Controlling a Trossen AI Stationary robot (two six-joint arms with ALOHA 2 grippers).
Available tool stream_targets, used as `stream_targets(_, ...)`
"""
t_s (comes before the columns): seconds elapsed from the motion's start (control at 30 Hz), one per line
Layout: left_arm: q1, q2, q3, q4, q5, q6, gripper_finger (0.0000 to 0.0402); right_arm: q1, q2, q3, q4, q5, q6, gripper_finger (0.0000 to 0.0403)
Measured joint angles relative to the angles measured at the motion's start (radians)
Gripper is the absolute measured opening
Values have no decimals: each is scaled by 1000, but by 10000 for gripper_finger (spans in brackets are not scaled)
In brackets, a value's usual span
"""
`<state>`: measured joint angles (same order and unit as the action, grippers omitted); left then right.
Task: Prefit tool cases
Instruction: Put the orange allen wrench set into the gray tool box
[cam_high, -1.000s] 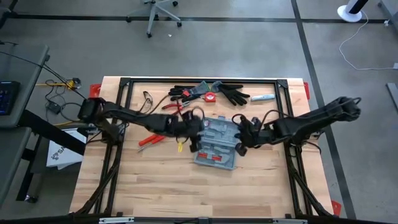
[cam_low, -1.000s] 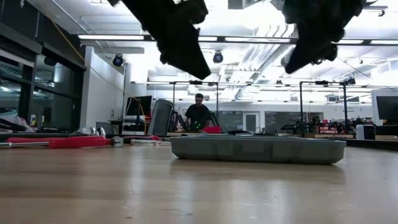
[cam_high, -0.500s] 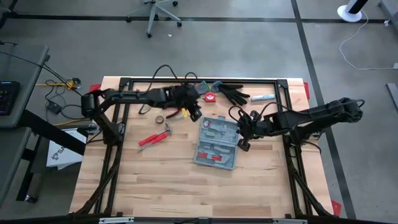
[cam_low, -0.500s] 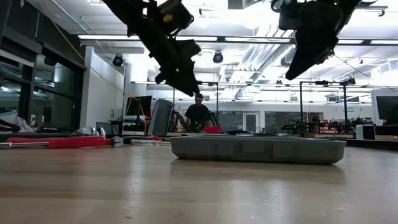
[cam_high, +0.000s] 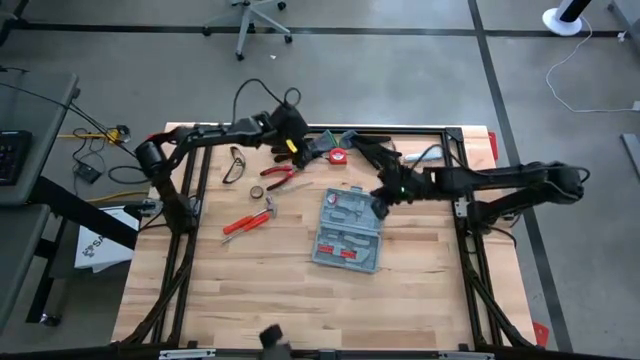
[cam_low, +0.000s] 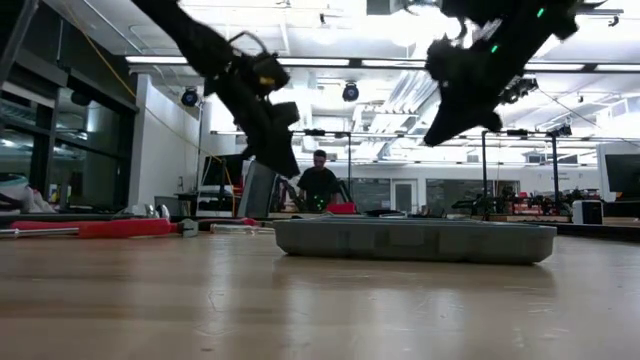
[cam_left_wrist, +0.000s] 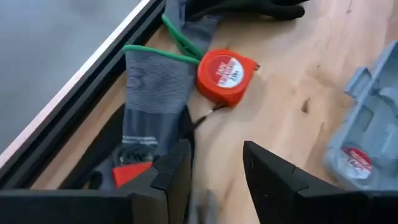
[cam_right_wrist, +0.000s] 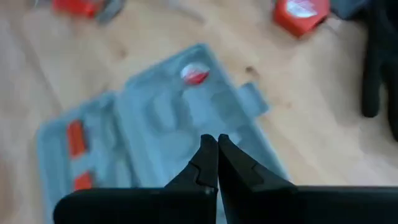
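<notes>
We see the tool case (cam_high: 347, 231) lying open and flat near the middle of the table (cam_high: 250, 290), its grey moulded interior facing up with red-handled pieces in the half nearer the front edge. The left tool (cam_left_wrist: 214, 180) hangs above the table's far edge, well away from the case on its far left side, fingers parted and empty, with an orange tape measure (cam_left_wrist: 226, 76) and a grey glove (cam_left_wrist: 152, 87) just ahead of it. The right tool (cam_right_wrist: 216, 163) hovers just above the case's far right corner, its fingers pressed together and holding nothing. A red-handled hammer (cam_high: 246, 222) lies left of the case
</notes>
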<state>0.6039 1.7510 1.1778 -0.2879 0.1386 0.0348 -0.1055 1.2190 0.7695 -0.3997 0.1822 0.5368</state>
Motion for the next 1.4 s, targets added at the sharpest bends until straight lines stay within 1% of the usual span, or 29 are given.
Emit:
stream_targets(0.07, 51, 22, 0, 13, 52, 31, 135, -68, 1, -30, 57, -28, 29, 0)
stream_targets(0.2, 146, 51, 0, -4, 70, 31, 135, -180, 11, -58, 76, -45, 64, 0)
stream_targets(0.27, 192, 61, 0, -8, 99, 28, 135, -222, 13, -64, 77, -46, 85, 0)
stream_targets(0.4, 255, 79, 0, 5, 171, 88, 135, -267, 15, -66, 83, -46, 92, 0)
stream_targets(0.47, 276, 98, 0, 4, 228, 98, 135, -283, 15, -66, 85, -46, 92, 0)
stream_targets(0.57, 294, 137, 0, -13, 329, 96, 137, -302, 20, -66, 85, -48, 91, 0)
stream_targets(0.63, 294, 159, 0, -7, 348, 98, 142, -312, 20, -66, 84, -47, 92, 0)
stream_targets(0.8, 268, 191, 0, 19, 298, 118, 159, -331, 26, -66, 86, -48, 92, 0)
stream_targets(1.0, 220, 190, 0, 23, 119, 219, 177, -348, 28, -66, 85, -52, 91, 0)
stream_targets(1.03, 215, 190, 0, 27, 107, 222, 178, -351, 28, -66, 85, -52, 90, 0)
stream_targets(1.3, 217, 190, -7, 8, 123, 162, 182, -378, 28, -66, 85, -52, 65, 0)
stream_targets(1.4, 217, 190, -23, 0, 152, 145, 182, -387, 28, -66, 85, -52, 57, 0)
